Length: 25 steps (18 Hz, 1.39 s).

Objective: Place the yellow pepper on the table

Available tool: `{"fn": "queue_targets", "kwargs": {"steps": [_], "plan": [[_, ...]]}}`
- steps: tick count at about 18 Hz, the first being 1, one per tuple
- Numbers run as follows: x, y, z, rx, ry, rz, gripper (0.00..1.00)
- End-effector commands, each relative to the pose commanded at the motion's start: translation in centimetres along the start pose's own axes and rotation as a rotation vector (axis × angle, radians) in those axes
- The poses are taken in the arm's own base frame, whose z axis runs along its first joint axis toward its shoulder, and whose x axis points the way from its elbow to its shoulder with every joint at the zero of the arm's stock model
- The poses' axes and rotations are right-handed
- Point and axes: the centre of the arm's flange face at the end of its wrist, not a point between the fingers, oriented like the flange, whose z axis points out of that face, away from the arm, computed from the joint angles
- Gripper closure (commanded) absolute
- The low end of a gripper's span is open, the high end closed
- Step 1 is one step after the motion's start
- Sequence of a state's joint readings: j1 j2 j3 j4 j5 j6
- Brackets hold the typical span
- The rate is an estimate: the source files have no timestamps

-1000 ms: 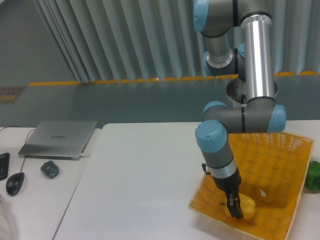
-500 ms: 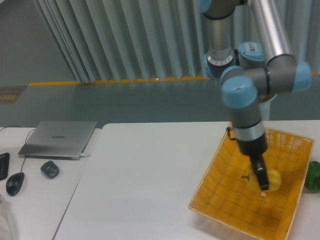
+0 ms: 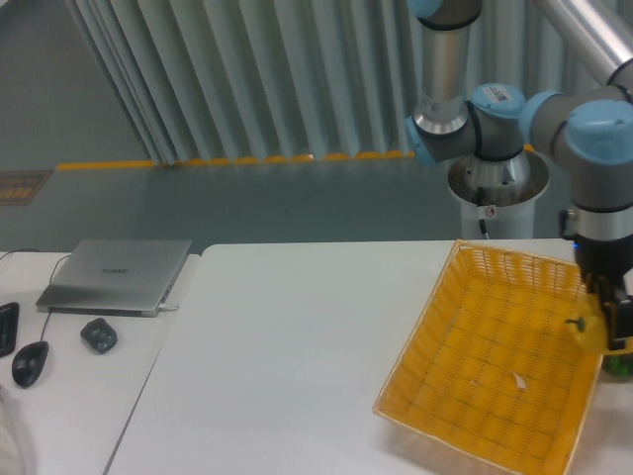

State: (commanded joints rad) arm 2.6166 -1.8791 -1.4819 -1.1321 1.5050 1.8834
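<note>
Grey ribbed wall panels with a yellow stripe run behind a big white matte desk [image 3: 277, 356]. Over at the right edge, the pincer [image 3: 615, 322] hangs off the arm with its dark fingers clamped on the yellow pepper [image 3: 590, 331], glossy and only partly visible, held above the right rim of the yellow wicker basket [image 3: 495, 366]. Just below the pincer a bit of green pepper [image 3: 619, 362] peeks out. Far to its left sit a grey laptop [image 3: 117, 274] and a black mouse [image 3: 31, 362]. Can't read any label.
</note>
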Motion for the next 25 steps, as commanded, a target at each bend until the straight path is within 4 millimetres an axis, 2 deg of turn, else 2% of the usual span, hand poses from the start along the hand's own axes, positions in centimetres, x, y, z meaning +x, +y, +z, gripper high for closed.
{"fn": "queue_targets", "kwargs": {"steps": [1,5,8,10,12,14,17,18,20,22,23,24,25], "plan": [[-0.1,1.5,0.9,0.001,0.011,-0.011,0.36],[0.5,5.7,2.2,-0.007,0.04,-0.073,0.36],[1.1,9.8,4.4,-0.011,0.068,-0.127,0.36],[1.4,11.6,5.8,-0.008,0.083,-0.119,0.36],[1.6,13.3,8.0,-0.004,0.098,-0.108,0.36],[1.8,14.7,8.6,-0.011,0.09,-0.125,0.36],[1.8,14.9,9.2,-0.008,0.096,-0.135,0.36],[1.9,15.5,9.1,-0.009,0.094,-0.139,0.32],[2.0,15.8,9.3,-0.007,0.09,-0.148,0.22],[1.9,15.7,9.6,-0.005,0.087,-0.147,0.05],[1.6,15.4,9.2,0.001,0.074,-0.147,0.0],[1.1,14.5,8.3,0.0,0.059,-0.141,0.0],[0.8,13.3,6.8,-0.005,0.039,-0.127,0.0]]}}
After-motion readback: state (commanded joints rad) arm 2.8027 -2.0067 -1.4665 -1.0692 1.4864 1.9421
